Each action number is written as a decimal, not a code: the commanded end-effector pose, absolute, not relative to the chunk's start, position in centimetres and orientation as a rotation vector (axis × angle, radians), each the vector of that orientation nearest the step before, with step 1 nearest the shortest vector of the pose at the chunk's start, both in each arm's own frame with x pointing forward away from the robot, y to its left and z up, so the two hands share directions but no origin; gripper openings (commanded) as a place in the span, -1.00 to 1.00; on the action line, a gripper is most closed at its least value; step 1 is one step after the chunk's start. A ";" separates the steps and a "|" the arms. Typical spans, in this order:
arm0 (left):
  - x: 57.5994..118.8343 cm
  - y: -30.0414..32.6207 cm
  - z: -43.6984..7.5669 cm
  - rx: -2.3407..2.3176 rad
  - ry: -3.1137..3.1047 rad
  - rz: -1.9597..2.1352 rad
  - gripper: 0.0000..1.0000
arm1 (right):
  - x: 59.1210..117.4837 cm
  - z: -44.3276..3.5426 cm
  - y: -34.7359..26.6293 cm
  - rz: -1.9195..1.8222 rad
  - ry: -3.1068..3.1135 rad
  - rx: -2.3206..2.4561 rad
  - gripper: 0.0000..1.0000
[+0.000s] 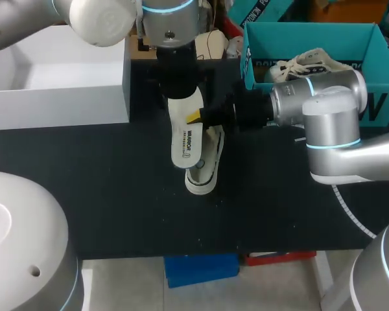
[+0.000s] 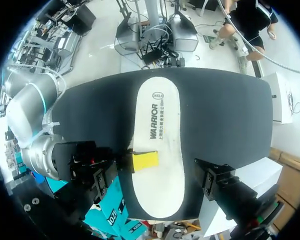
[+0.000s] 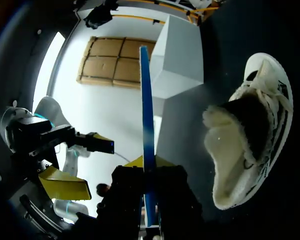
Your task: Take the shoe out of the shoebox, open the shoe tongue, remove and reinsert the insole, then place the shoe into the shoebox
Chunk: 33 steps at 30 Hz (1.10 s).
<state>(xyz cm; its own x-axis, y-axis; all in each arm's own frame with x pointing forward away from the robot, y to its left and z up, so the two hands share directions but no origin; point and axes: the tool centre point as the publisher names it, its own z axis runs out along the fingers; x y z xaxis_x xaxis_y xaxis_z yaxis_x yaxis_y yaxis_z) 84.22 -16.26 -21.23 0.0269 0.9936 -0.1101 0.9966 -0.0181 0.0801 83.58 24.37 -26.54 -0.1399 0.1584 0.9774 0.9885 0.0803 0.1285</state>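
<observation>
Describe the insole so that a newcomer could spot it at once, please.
Look to the middle of the black table, between the white box and the teal shoebox. There the insole hangs above the shoe, pinched by the right fingers: flat, white, with dark print, unlike the laced shoe.

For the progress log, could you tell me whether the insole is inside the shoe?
No, the right gripper holds the insole out above the shoe.
</observation>
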 end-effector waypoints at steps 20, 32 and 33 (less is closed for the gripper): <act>79.8 -12.1 -20.4 1.819 1.657 -0.960 1.00 | 83.6 -26.5 24.4 -1.171 -1.465 -1.212 -1.00; 79.9 -11.3 -20.9 1.660 1.514 -1.119 1.00 | 83.6 -26.5 24.4 -1.171 -1.465 -1.212 -1.00; 79.9 -11.3 -20.9 1.660 1.514 -1.119 1.00 | 83.6 -26.5 24.4 -1.171 -1.465 -1.212 -1.00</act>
<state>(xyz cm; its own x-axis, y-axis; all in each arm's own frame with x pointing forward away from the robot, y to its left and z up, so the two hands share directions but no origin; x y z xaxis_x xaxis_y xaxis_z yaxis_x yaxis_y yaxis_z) 80.08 -11.78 -20.19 0.0447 0.7622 -0.6458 0.9848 -0.1422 -0.0997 83.58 24.37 -26.54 -0.1399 0.1584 0.9774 0.9885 0.0803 0.1285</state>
